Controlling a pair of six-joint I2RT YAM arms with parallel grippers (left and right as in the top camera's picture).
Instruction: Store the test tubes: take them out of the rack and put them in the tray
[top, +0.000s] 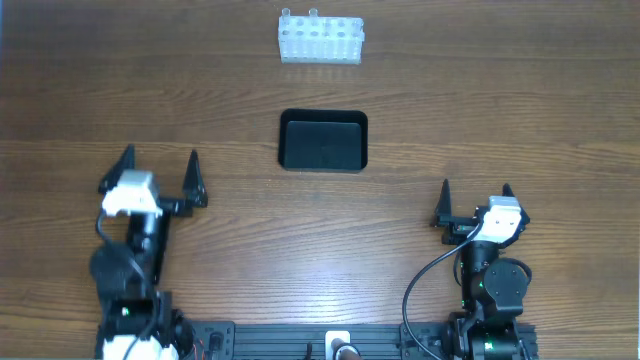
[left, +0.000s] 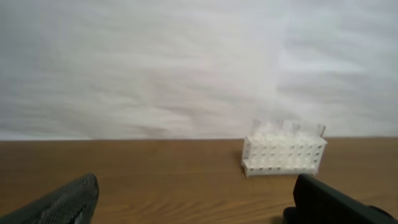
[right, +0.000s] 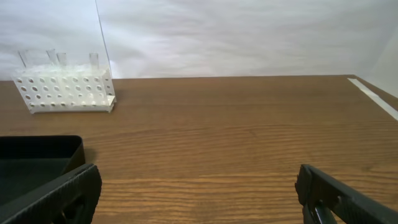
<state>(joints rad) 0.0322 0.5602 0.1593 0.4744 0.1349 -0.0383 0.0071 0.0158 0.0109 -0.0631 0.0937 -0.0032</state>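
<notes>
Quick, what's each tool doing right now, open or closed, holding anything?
Left tool: open, holding nothing.
Right tool: open, holding nothing.

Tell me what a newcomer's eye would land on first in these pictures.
The white rack of clear test tubes stands alone at the far edge of the table, and the black tray lies empty just in front of it, mid-table. Nearer, the left gripper and right gripper flank the scene, fingers spread wide, holding nothing.
</notes>
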